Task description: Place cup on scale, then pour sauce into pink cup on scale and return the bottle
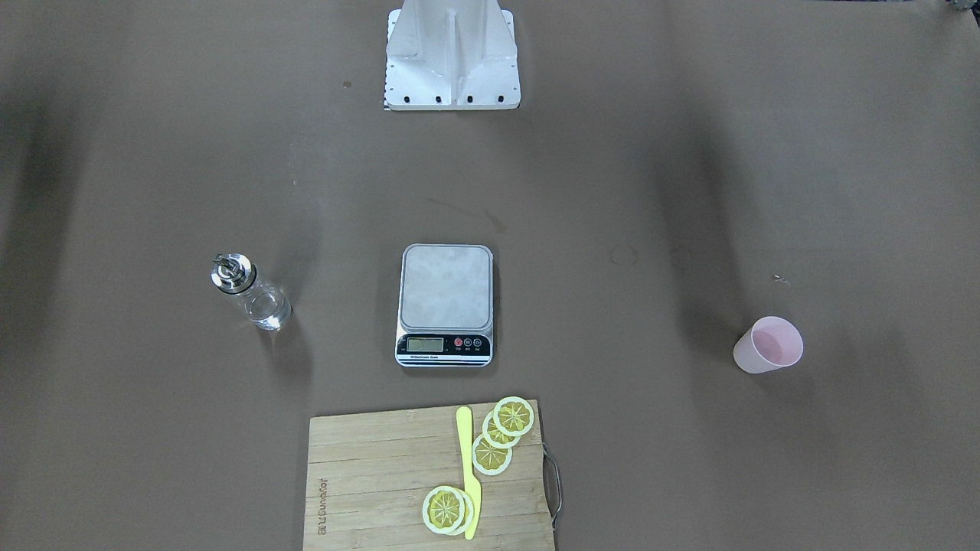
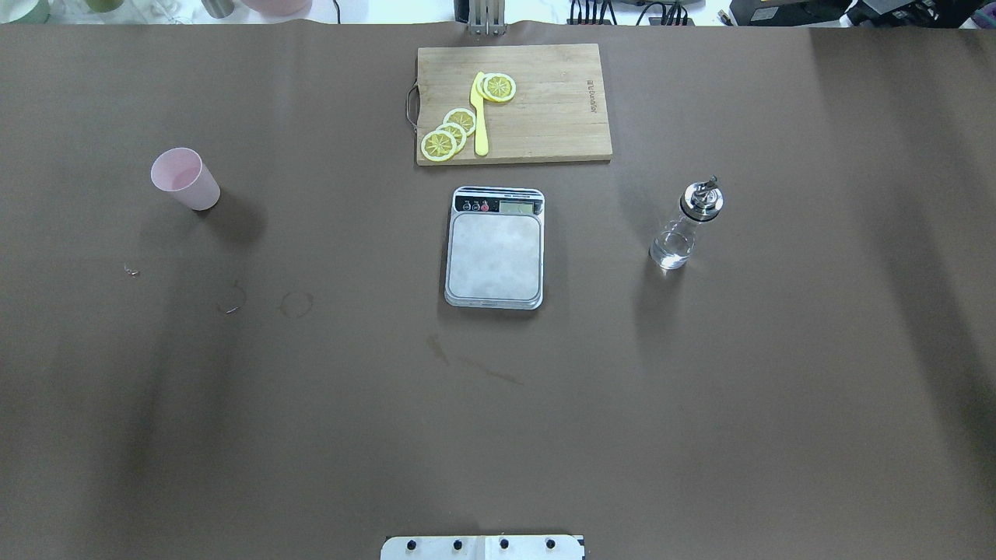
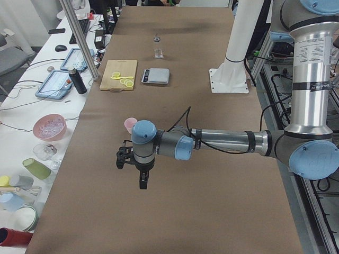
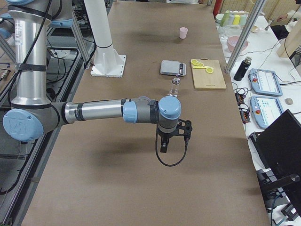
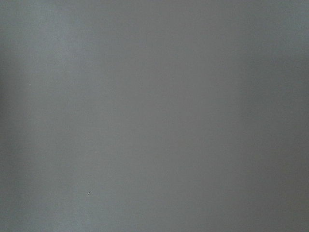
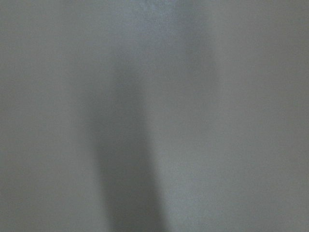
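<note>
a: overhead view, left to right: what stands on the brown worktop [image 2: 327, 404]?

b: on the robot's left, the pink cup [image 2: 185, 179] stands upright and alone, mouth up, well apart from everything else. at the centre sits the scale [image 2: 495, 249], its grey platform bare and its display strip turned away from the robot. just beyond the scale lies a wooden cutting board [image 2: 552, 117] with lemon slices [image 2: 440, 145] and a yellow knife [image 2: 479, 117] on it.

a: and to the right?

b: the glass bottle [image 2: 685, 225] stands upright, well apart from the scale, silver pourer cap on, with the clear sauce [image 2: 671, 249] low in its base.

a: the arms?

b: each hangs above bare worktop and touches nothing. the left pincer [image 3: 122, 160] shows only in the exterior left view, with the cup behind its arm. the right pincer [image 4: 186, 128] shows only in the exterior right view, with the bottle beyond it. from those views i cannot tell whether either pincer is wide or narrow. both wrist cameras show only a plain, blurred surface.
</note>
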